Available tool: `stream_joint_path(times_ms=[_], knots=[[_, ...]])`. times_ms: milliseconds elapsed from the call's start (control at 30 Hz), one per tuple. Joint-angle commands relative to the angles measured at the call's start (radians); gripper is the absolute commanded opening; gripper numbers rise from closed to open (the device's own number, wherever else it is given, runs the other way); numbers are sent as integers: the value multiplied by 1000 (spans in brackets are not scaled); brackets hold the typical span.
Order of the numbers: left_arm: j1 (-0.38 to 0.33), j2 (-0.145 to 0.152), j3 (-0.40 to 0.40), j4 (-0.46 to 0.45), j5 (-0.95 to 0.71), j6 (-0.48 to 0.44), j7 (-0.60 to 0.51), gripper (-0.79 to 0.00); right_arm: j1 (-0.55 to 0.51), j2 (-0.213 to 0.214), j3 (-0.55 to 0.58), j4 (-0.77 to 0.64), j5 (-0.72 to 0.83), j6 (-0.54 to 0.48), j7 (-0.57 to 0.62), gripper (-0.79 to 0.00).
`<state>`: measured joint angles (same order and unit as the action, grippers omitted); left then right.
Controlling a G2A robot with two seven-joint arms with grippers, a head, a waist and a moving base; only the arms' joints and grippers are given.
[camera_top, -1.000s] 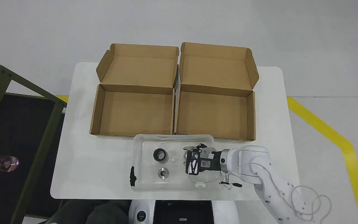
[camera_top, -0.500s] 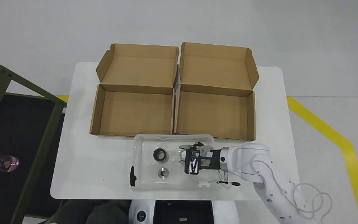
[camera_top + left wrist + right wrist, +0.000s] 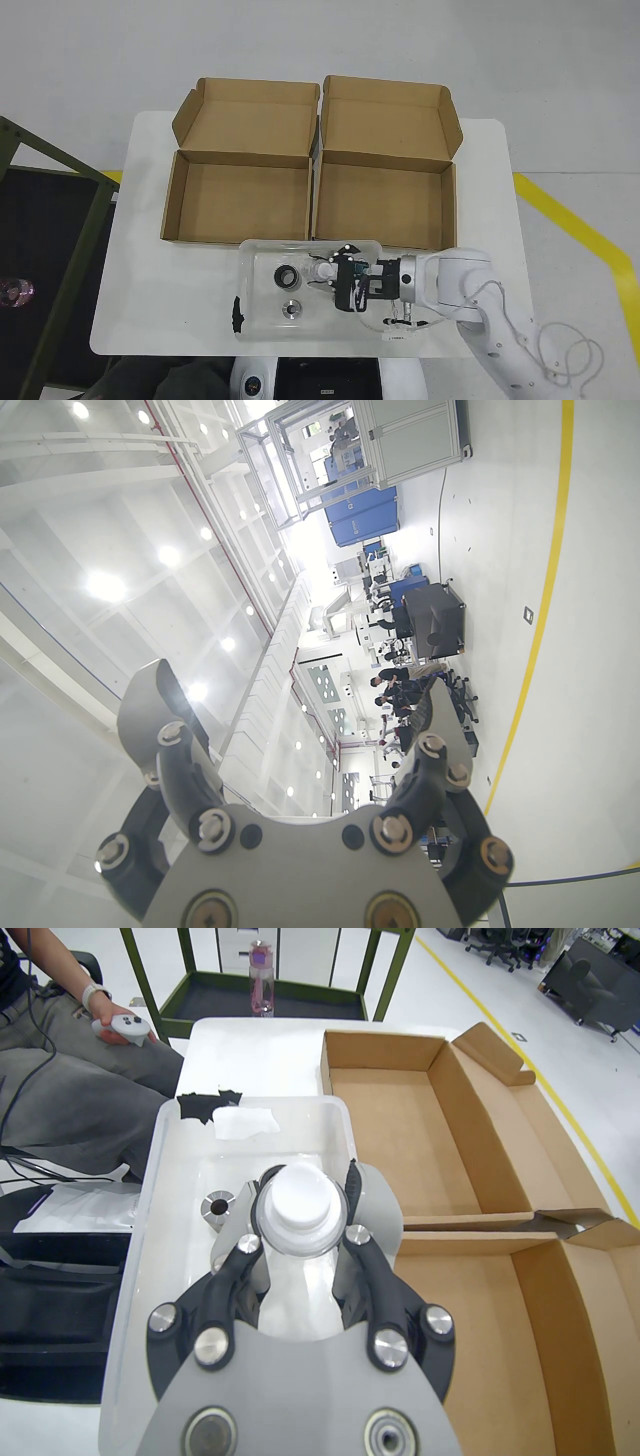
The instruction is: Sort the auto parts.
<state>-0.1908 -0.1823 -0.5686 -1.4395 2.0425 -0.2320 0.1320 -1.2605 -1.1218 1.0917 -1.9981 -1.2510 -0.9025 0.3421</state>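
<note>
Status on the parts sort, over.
Right gripper shut on white round part, at clear bin. Left gripper open, empty. Nothing blocking the cardboard boxes.

The right claw (image 3: 302, 1188) grips a white round part (image 3: 299, 1208) over the clear bin (image 3: 150, 1168), beside 2 cardboard boxes (image 3: 425, 1138).

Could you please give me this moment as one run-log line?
right gripper: jaws shut on white round part, at clear bin | left gripper: jaws open | in bin: slotted metal sleeve, black ring
</note>
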Motion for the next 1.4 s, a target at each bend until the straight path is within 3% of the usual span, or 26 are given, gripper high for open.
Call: stream_joint_path(times_ms=[0, 867, 1367], knots=[[0, 0, 0, 0, 0, 0, 0, 0, 7, 0, 3, -7, 6, 4, -21, -785], [0, 0, 0, 0, 0, 0, 0, 0, 75, 7, 64, 27, -6, 61, -185, -785], [0, 0, 0, 0, 0, 0, 0, 0, 181, 2, 54, 183, 28, 109, -97, -785]])
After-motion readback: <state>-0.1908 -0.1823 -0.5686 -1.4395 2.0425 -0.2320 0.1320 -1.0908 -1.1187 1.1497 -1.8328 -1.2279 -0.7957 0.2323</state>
